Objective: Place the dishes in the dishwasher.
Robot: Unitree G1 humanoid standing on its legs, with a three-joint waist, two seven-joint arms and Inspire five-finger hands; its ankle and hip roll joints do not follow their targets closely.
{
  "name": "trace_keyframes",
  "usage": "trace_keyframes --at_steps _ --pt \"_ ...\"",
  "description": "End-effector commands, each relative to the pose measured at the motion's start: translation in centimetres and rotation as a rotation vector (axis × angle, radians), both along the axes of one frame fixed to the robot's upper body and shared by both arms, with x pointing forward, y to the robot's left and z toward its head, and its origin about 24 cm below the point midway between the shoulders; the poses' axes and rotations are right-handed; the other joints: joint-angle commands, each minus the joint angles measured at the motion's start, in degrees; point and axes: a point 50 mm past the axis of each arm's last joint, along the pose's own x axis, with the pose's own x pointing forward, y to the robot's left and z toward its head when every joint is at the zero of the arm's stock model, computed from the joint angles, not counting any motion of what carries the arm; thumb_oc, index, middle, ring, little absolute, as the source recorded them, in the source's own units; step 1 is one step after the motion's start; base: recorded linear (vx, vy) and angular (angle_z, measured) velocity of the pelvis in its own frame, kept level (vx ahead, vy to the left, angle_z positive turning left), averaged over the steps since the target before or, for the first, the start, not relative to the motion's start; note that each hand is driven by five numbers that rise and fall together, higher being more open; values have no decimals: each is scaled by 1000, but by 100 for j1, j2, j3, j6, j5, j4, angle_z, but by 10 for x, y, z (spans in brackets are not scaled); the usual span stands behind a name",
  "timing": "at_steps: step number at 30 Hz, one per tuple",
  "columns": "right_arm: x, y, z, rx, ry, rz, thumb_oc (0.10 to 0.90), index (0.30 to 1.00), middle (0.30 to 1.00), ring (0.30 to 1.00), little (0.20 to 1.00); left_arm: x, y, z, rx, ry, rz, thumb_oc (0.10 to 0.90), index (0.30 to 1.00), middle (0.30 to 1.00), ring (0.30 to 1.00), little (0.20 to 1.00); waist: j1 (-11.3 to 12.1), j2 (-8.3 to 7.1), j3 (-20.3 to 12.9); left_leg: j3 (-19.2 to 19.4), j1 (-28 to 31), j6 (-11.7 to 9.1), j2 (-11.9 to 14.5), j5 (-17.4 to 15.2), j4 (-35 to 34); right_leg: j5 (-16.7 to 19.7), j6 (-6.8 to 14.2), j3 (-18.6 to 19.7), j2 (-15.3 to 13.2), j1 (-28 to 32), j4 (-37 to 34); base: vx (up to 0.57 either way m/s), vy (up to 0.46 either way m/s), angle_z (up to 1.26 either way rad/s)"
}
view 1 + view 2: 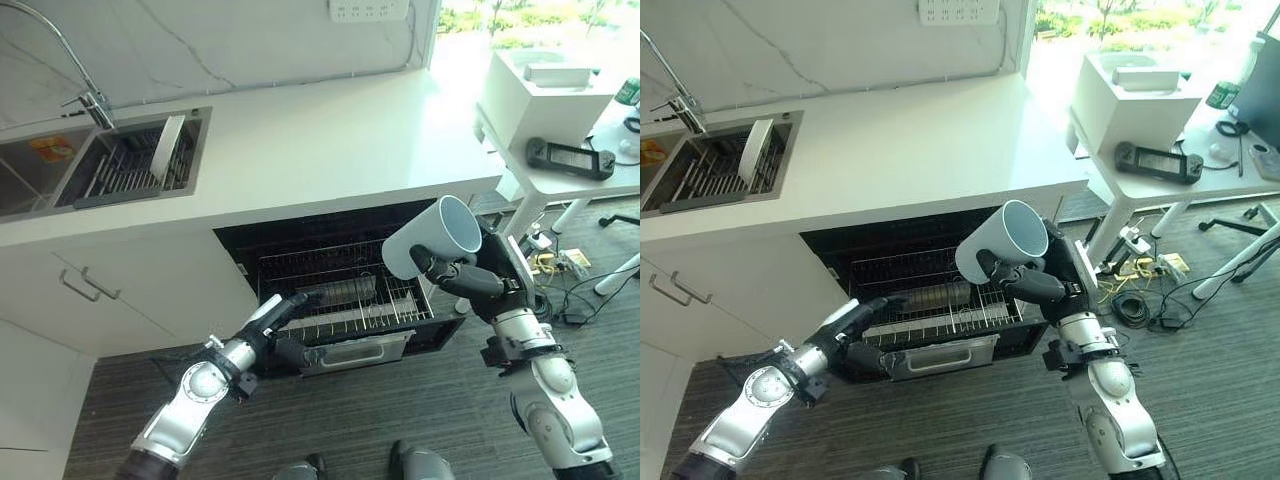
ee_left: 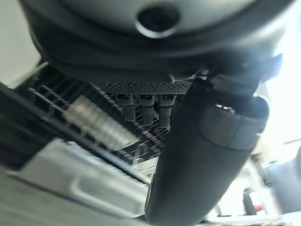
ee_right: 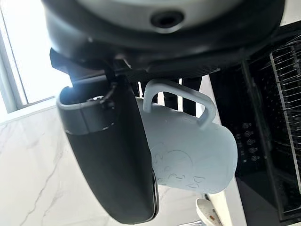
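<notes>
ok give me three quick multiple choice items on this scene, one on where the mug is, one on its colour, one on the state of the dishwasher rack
1. Where is the mug?
A. In the sink
B. In the right hand, above the pulled-out rack
C. On the countertop

2. What colour is the mug?
A. Pale blue-white
B. Red
C. Black

3. How does the dishwasher rack stand?
A. Pushed fully in behind a shut door
B. Lifted onto the countertop
C. Pulled out, with the left hand at its front

Answers:
1. B, the right hand's fingers curl round the mug, tilted in the air over the rack.
2. A, the right wrist view shows its pale body and handle.
3. C, the wire rack juts out below the countertop.
</notes>
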Motion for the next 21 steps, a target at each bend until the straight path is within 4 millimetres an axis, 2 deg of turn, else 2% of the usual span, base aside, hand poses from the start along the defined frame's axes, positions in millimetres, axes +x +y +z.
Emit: trace_keyframes --at_steps 1,7,11,17,21 --pt "6 6 67 29 -334 62 400 300 300 300 300 27 -2 50 70 -199 -20 800 900 900 900 900 -97 -26 45 39 591 -331 581 -485 -70 51 945 400 -526 307 -480 -27 30 -3" --pt "10 9 74 -1 -331 98 400 300 300 300 300 34 1 37 177 -118 28 800 900 900 900 900 -178 63 76 150 645 -353 603 -454 -70 46 940 477 -547 332 -480 6 45 -9" --pt "11 14 74 -3 -330 114 400 300 300 300 300 40 3 34 216 -117 68 800 900 900 900 900 -211 54 45 204 650 -363 617 -457 -70 30 942 490 -557 328 -480 0 9 -2" --pt "13 19 75 -7 -329 135 400 300 300 300 300 41 0 14 267 -28 68 800 900 900 900 900 -267 44 35 268 696 -376 643 -459 -70 31 937 511 -549 348 -480 0 0 0" --pt "13 21 75 -6 -322 150 400 300 300 300 300 38 -7 -7 353 90 -21 800 900 900 900 900 -309 32 13 309 726 -379 658 -479 -70 33 945 529 -531 350 -480 0 0 0"
